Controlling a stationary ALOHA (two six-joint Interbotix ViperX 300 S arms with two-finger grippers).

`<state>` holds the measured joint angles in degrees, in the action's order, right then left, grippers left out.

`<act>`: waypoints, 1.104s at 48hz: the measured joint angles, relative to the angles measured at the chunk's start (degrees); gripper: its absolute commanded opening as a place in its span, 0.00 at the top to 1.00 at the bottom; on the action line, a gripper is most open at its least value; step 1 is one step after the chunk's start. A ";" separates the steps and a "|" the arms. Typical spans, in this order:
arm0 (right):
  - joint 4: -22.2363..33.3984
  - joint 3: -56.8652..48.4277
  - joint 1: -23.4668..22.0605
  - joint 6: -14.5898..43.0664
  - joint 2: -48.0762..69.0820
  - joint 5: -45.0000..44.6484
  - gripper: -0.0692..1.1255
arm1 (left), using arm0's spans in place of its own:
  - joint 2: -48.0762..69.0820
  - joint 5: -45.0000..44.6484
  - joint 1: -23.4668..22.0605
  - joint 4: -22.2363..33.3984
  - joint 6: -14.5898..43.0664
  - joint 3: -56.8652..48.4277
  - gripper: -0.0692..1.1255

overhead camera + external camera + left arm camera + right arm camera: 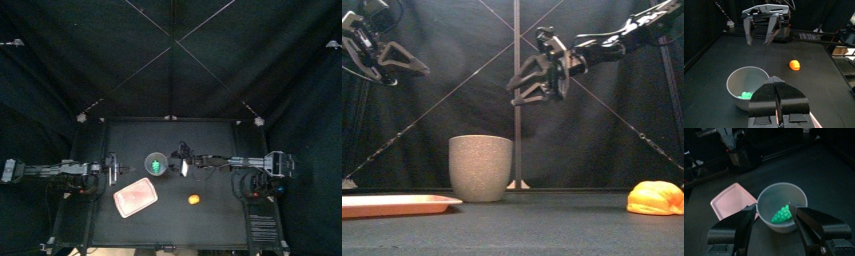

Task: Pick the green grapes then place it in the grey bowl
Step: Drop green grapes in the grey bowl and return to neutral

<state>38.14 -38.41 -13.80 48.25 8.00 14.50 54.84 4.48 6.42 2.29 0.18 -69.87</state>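
The green grapes (783,214) lie inside the tall grey speckled cup (481,168), which stands upright near the table's middle (156,163). They also show in the cup in the left wrist view (745,95). My right gripper (537,95) hangs open above the cup, a little to its right, with nothing between its jaws (775,210). The left wrist view shows it beyond the cup (761,31). My left gripper (111,166) is raised to the left of the cup, its jaws shut and holding nothing (776,82).
A flat pink tray (135,198) lies at the front left of the cup, also in the front view (396,205). An orange toy (193,199) sits on the table at the front right, seen too in the front view (656,197).
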 measured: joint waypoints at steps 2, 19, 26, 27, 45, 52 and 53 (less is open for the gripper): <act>0.53 -2.64 0.00 0.00 2.02 0.00 0.19 | 0.00 0.00 0.00 0.00 -0.09 -0.18 0.82; 2.46 -16.96 0.53 -0.62 18.37 0.35 0.19 | 0.00 0.00 0.35 0.18 -0.18 -0.79 0.82; 6.50 -18.81 1.14 -1.76 21.88 2.11 0.19 | 0.00 0.70 0.62 0.18 -0.09 -0.79 0.82; 7.12 -19.07 1.23 -1.93 22.32 2.55 0.19 | 0.09 0.88 0.62 0.18 -0.09 -0.79 0.82; 9.40 -19.95 1.32 -2.11 23.38 5.36 0.19 | 0.00 1.49 0.70 0.18 -0.09 -0.97 0.82; 9.40 -19.95 1.23 -2.11 23.38 5.36 0.19 | 0.09 1.49 0.70 0.26 0.00 -0.97 0.82; 9.49 -19.95 1.23 -2.02 23.38 5.36 0.19 | 0.00 1.49 0.70 0.18 0.00 -0.97 0.82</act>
<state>47.64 -58.36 -12.57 46.23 31.38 19.86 54.84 5.98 7.12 2.46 0.18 -70.84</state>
